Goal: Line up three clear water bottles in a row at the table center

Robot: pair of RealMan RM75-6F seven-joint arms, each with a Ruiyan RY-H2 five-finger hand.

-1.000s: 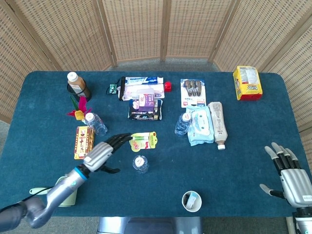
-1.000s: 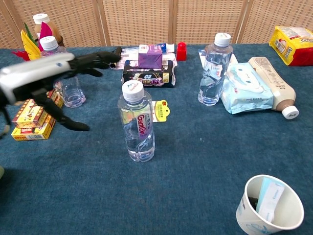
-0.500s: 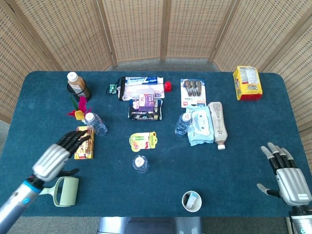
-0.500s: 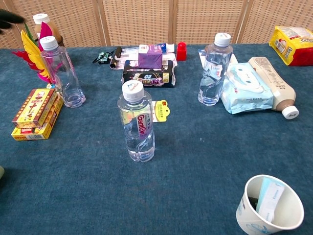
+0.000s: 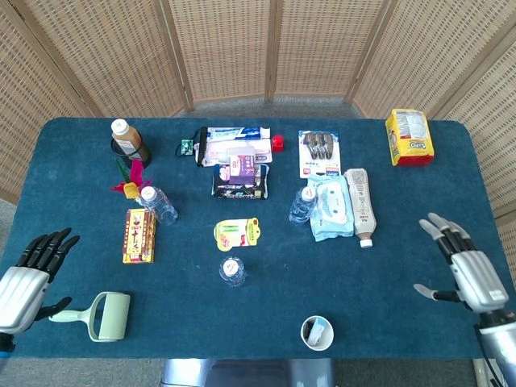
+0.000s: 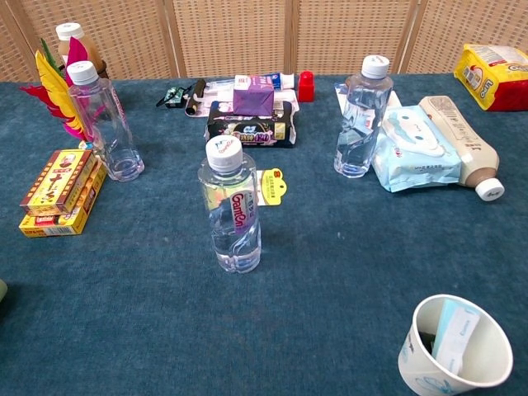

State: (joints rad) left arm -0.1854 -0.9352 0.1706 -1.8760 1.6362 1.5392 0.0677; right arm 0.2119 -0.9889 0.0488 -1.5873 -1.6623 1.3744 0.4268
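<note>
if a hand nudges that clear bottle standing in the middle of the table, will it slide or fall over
The middle bottle is tall and narrow on a small base, so a push near its white cap would probably tip it. It looks nearly empty, so likely fairly light; a low push may slide it. The blue cloth probably adds drag.

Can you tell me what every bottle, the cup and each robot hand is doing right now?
Middle water bottle: upright, capped.
Left water bottle: upright, capped.
Right water bottle: upright, capped.
Brown bottle: lying down.
Paper cup: upright, something inside.
Left robot hand: open, empty.
Right robot hand: open, empty.
</note>
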